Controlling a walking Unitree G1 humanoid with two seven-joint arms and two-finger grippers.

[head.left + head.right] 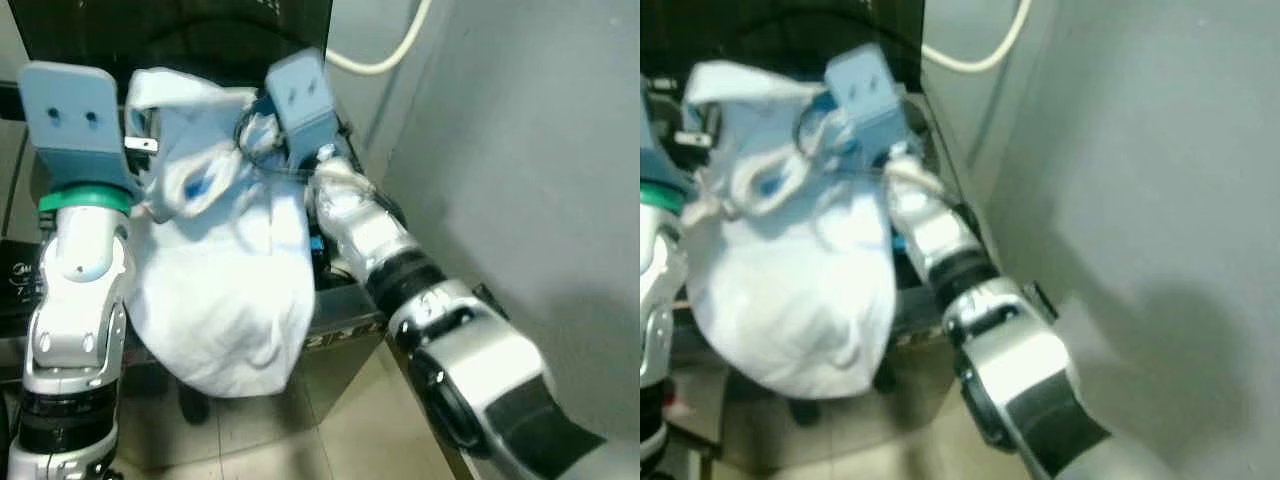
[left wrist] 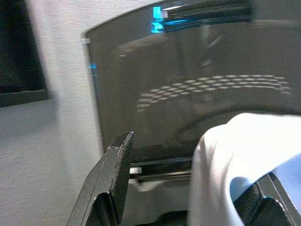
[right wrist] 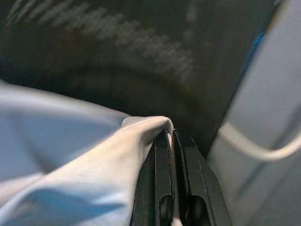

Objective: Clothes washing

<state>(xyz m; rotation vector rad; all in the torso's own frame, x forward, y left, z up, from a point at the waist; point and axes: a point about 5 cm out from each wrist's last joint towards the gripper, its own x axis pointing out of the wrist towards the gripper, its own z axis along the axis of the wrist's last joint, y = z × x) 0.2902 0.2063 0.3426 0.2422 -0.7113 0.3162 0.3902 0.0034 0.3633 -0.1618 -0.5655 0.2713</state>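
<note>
From the head camera, a bundled white cloth garment with pale blue trim point(image 1: 225, 290) hangs between the two raised silver arms, its bulk sagging toward the tiled floor point(image 1: 330, 430). It is held up in front of a dark top-loading washing machine point(image 1: 200, 40), beside a grey wall point(image 1: 520, 150) down which a cream hose point(image 1: 390, 55) curves. The garment is still wholly outside the machine, so loading looks not yet done; I judge the task to be at an early stage, with putting the laundry in, shutting the door and starting the wash all left.

In the left wrist view, the left hand point(image 2: 188, 188) has its black fingers spread apart, the white cloth lying against one of them and draped across the gap; beyond them is the machine's dark raised lid point(image 2: 211, 84).

In the right wrist view, the right hand point(image 3: 171, 141) is pressed together, pinching a fold of the garment's edge, with the dark raised lid ahead.
</note>
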